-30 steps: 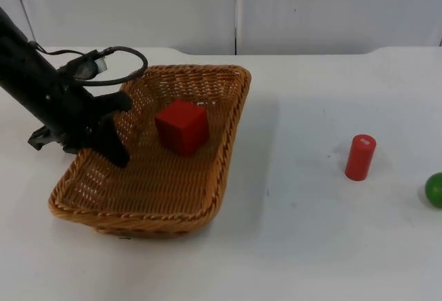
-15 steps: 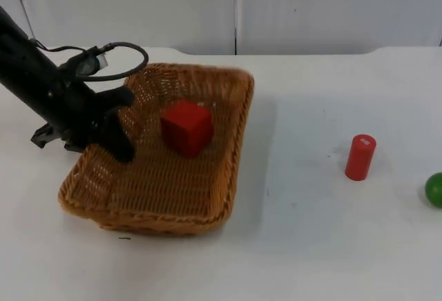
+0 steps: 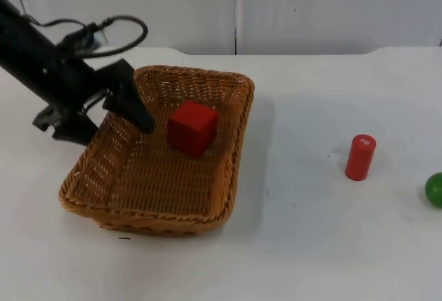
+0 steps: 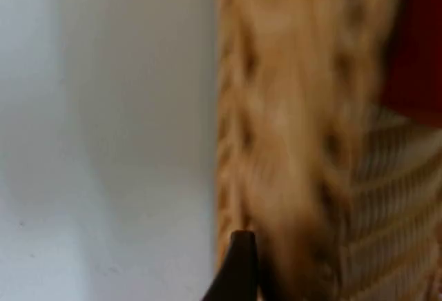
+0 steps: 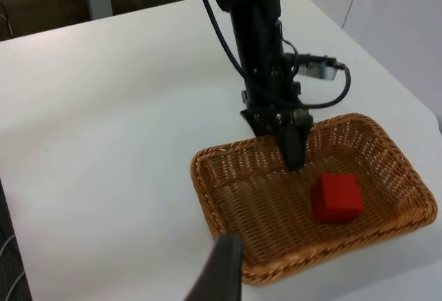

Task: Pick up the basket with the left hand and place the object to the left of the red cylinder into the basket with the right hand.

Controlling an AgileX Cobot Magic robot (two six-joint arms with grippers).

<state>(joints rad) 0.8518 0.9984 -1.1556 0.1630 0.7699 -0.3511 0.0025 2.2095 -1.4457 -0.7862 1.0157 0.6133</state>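
The left gripper (image 3: 114,111) has risen a little over the last second, and the basket (image 3: 228,170) has settled with it: one second ago its left wall was tipped and lifted under the fingers, and now the basket sits flatter and a bit to the right of where it was. One black finger (image 3: 135,108) reaches inside the basket, over the left wall, and the other part of the gripper stays outside this wall, so the wall lies between the fingers. In the left wrist view the woven wall (image 4: 290,142) is directly beside the fingertip. The fingers have opened and no longer grip the wall.

The red cube (image 3: 192,127) lies inside the basket, just to the right of the inner finger and not touching it. It moved together with the basket. The red cylinder (image 3: 360,157) stands upright on the table (image 3: 311,246), well apart from the fingers on the right, and a green ball (image 3: 434,189) is beyond it.

The right gripper (image 5: 222,273) hangs high, far from the basket, and it looks down on the basket and the cube (image 5: 336,197); this arm waits.

I judge that the cube is already placed, and the left arm is now releasing the basket.
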